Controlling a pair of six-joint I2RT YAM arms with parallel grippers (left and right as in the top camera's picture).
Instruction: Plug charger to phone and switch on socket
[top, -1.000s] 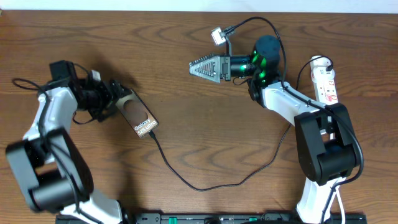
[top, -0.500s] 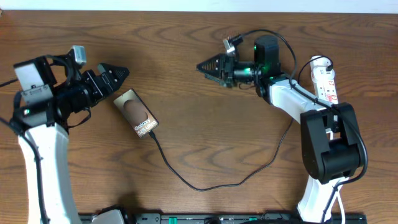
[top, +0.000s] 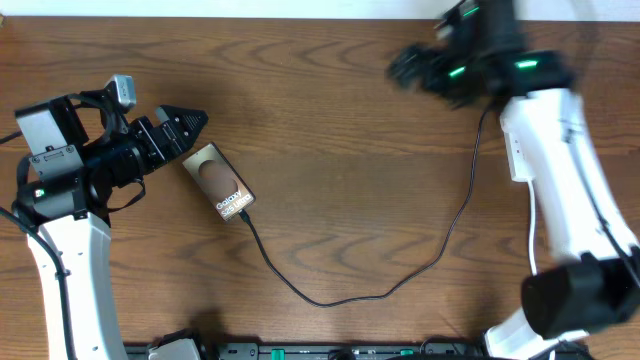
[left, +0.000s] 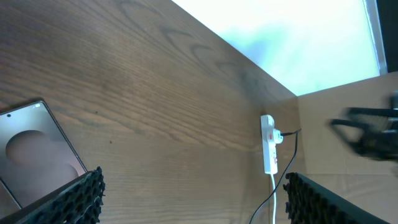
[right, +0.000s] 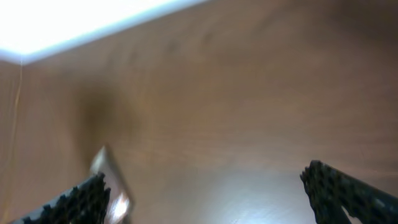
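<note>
**Holding Nothing: Both Grippers Spread Wide, Phone Flat on the Table**

The left gripper (top: 192, 132) sat at the left side of the wooden table (top: 350, 170), pointing right. Its fingers were spread wide apart in the left wrist view, with only wood and the distant socket's cords between them. It gripped nothing.

The phone (top: 217, 183) lay flat just beside that gripper's tips, on the nearer side and apart from them. It lay at a slant, round circle and white lettering facing up.

The charger (top: 330, 299) met the phone's short edge next to the lettering. From there it swept toward the near edge in a long loose curve, then climbed away on the right until it passed under the right arm. Whether its tip was fully seated in the phone could not be told.

The socket (left: 268, 144) showed whole only in the left wrist view, lying near the table's far corner. The black cable left a small white block on its side, and its white cord trailed off toward the camera. Its switch was too small to read.

The right gripper (top: 405, 66) was blurred at the far edge of the table, well apart from the phone. In the smeared right wrist view its two fingers stood far apart, with nothing between them.
</note>
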